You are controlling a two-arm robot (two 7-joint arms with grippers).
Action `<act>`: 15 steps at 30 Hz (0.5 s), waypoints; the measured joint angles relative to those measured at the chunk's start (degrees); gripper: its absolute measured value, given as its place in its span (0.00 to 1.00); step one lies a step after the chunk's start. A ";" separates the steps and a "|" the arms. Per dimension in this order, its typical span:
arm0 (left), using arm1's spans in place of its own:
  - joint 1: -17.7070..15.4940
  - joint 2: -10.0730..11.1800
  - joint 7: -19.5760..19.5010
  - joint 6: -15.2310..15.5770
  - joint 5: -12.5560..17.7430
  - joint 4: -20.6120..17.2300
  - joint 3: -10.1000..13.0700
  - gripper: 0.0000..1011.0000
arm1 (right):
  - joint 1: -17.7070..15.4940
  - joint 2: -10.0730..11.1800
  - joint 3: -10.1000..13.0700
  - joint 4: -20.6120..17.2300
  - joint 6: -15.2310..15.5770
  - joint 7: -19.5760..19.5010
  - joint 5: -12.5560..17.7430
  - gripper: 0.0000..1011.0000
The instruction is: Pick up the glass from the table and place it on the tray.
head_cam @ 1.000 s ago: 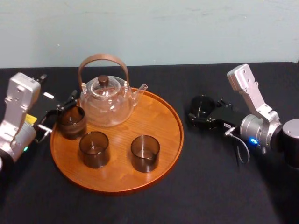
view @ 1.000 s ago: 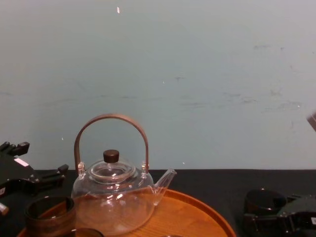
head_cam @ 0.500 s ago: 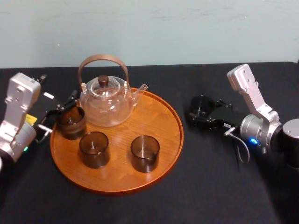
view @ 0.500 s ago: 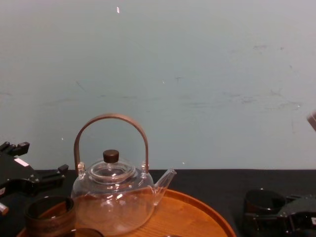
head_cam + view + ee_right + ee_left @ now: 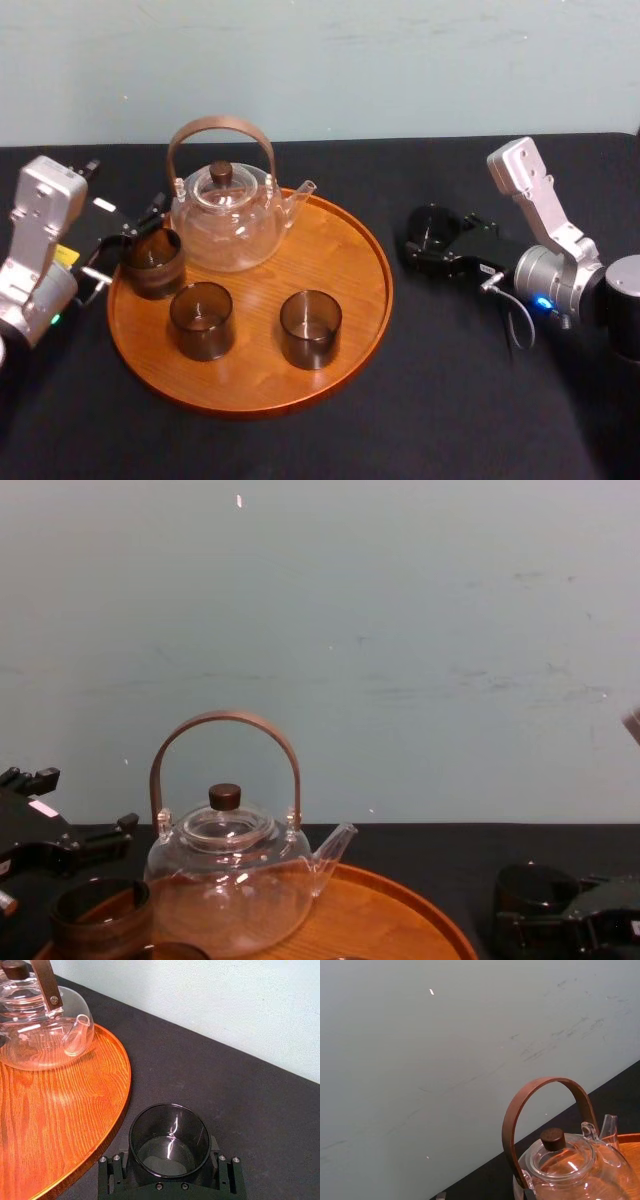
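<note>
From where I stand, the small smoky grey-brown glass tumbler (image 5: 432, 226) is on the black-clothed table (image 5: 450, 390), just right of the large round orange-brown wooden tray (image 5: 345, 325), and not yet lifted. The right gripper (image 5: 169, 1162) has it between its jaws, which look pressed against its sides. So the grasp looks made. The lift, the carry left and the setting down are still to come. The left gripper (image 5: 120, 245) sits by the tray's far left rim.
</note>
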 joint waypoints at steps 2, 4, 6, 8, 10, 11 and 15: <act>0.00 0.00 0.00 0.00 0.00 0.00 0.00 0.99 | 0.00 0.00 0.00 0.00 0.00 0.00 0.01 0.89; 0.00 0.00 0.00 0.00 0.00 0.00 0.00 0.99 | -0.08 0.06 0.04 -0.13 -0.01 0.17 0.10 0.89; 0.00 0.00 0.00 0.00 0.00 0.00 0.00 0.99 | -0.25 0.22 0.15 -0.41 -0.06 0.42 0.25 0.89; 0.00 0.00 0.00 0.00 0.00 0.00 0.00 0.99 | -0.54 0.59 0.30 -1.13 -0.07 0.87 0.50 0.89; 0.00 0.00 0.00 0.00 0.00 0.00 0.00 0.99 | -0.75 0.88 0.38 -1.75 -0.04 1.20 0.69 0.89; 0.00 0.00 0.00 0.00 0.00 0.00 0.00 0.99 | -0.96 1.23 0.48 -2.51 0.06 1.56 0.89 0.89; 0.00 0.00 0.00 0.00 0.00 0.00 0.00 0.99 | -1.51 2.24 0.71 -4.80 0.36 2.40 1.51 0.89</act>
